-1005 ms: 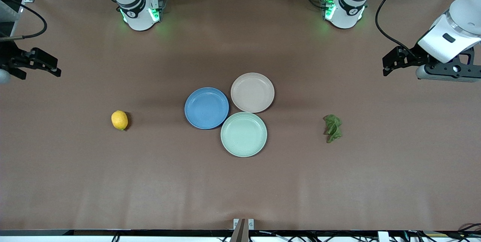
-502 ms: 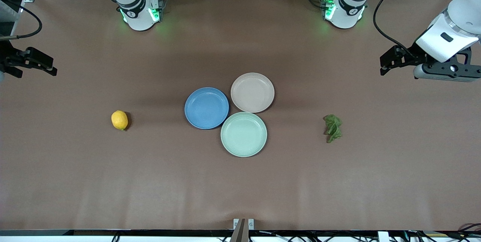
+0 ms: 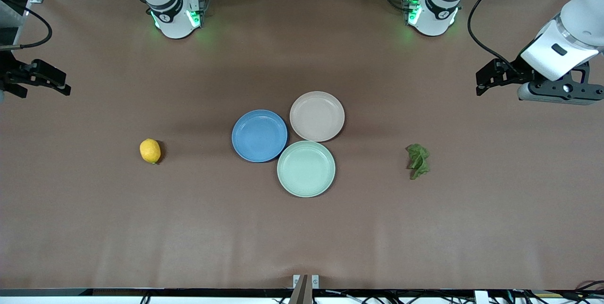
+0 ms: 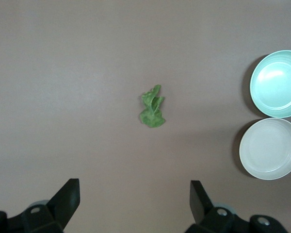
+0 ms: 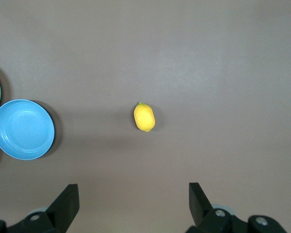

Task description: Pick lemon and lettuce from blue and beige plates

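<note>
The lemon [image 3: 150,151] lies on the bare table toward the right arm's end, off any plate; it also shows in the right wrist view [image 5: 144,117]. The lettuce [image 3: 418,160] lies on the table toward the left arm's end, also seen in the left wrist view [image 4: 152,107]. The blue plate [image 3: 259,135] and the beige plate [image 3: 317,116] sit empty mid-table, touching. My right gripper [image 3: 47,82] is open and empty, high over the table's edge at its end. My left gripper [image 3: 490,80] is open and empty, high over bare table at its end.
An empty mint-green plate [image 3: 306,168] touches both other plates, nearer to the front camera. The left wrist view shows the mint plate [image 4: 276,83] and the beige plate [image 4: 270,149]; the right wrist view shows the blue plate [image 5: 23,129].
Both grippers have barely moved and stay open. The lemon, lettuce and plates have not moved.
</note>
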`<state>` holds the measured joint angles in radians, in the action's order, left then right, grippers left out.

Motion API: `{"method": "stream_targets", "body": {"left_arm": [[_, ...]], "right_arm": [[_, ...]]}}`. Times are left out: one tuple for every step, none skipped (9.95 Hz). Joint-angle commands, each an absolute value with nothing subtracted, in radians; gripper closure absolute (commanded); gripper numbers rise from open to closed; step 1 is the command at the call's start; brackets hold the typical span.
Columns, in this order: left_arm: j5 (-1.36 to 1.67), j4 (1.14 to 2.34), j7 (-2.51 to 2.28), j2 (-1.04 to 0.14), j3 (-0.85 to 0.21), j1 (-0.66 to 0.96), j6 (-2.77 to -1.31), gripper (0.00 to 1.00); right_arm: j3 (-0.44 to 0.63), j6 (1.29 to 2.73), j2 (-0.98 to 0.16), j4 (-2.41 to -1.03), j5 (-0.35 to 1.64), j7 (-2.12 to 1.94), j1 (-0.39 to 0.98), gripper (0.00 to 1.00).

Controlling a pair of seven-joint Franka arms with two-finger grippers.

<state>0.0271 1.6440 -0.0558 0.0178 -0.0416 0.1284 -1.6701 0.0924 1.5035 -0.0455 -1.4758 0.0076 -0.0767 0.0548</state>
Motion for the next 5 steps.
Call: {"method": "stream_targets", "body": {"left_arm": [[0.052, 1.638, -0.02, 0.031, -0.038, 0.12, -1.66, 0.0], [0.051, 1.638, -0.02, 0.029, -0.037, 0.12, -1.661, 0.0], [0.051, 1.638, -0.02, 0.029, -0.037, 0.12, -1.66, 0.0], [0.051, 1.638, -0.02, 0.031, -0.037, 0.12, -1.661, 0.0], [0.051, 1.638, -0.021, 0.031, -0.037, 0.12, -1.661, 0.0]], "right_arm": [[0.078, 1.503, -0.04, -1.476, -0.006, -0.061, 0.031, 0.0], [0.078, 1.503, -0.04, -1.476, -0.008, -0.06, 0.031, 0.0], [0.078, 1.503, -0.04, -1.476, -0.011, -0.066, 0.031, 0.0], [0.078, 1.503, -0.04, -1.476, -0.011, -0.064, 0.029, 0.0], [0.078, 1.503, -0.04, -1.476, -0.011, -0.063, 0.031, 0.0]]}}
